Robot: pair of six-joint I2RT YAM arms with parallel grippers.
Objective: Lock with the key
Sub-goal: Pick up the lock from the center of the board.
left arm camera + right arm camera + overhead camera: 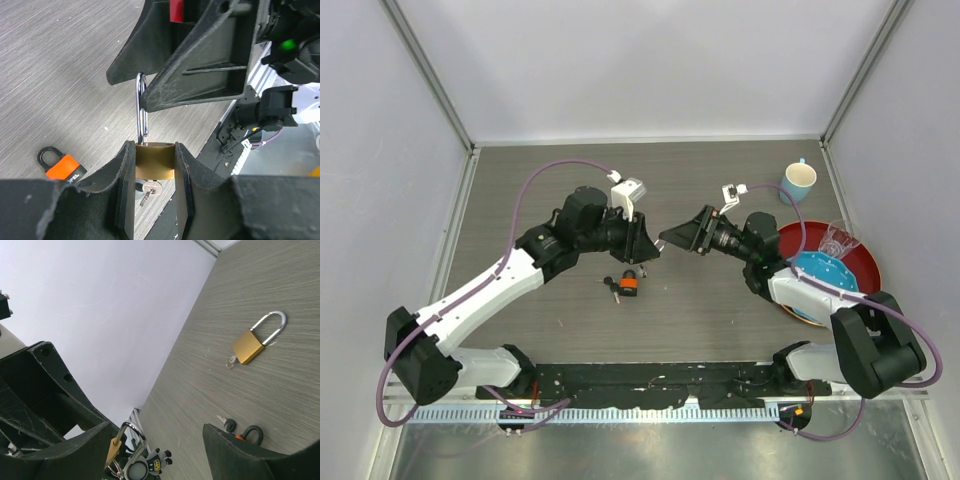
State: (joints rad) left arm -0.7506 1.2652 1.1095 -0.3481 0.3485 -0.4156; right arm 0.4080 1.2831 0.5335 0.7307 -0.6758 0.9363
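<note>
1. Above the middle of the table point(720, 310), held off the surface: my left gripper point(154, 150) is clamped on the body of the brass padlock point(155, 161), with the pads flat on its two narrow sides. This hold leaves the shackle point(142, 107) standing up toward the other arm. The key point(150, 189) sits in the keyway and hangs free underneath.
2. On the table just below this grip lies an orange padlock point(629, 285) with a black-headed key point(226, 423) beside it. Neither gripper touches them.
3. A second brass padlock point(248, 347) lies flat farther off. I see it only from the right wrist. In the overhead view it is probably hidden under my left arm point(490, 285).
4. My right gripper point(668, 238) faces the left one nose to nose. Its jaws are spread wide and grip nothing. One finger point(200, 75) touches the crown of the shackle with its tip. Judgement: it is closing to grip the shackle and take the padlock from the left.
5. I cannot tell whether the shackle's free leg is seated, since the view is nearly edge-on.
6. Judgement: the key turn is not yet done. The key sits below my left fingers.
7. Far right, well apart from the work: a mug point(798, 183), and a red plate point(868, 262) carrying a blue plate point(820, 277) and a glass point(838, 240).
</note>
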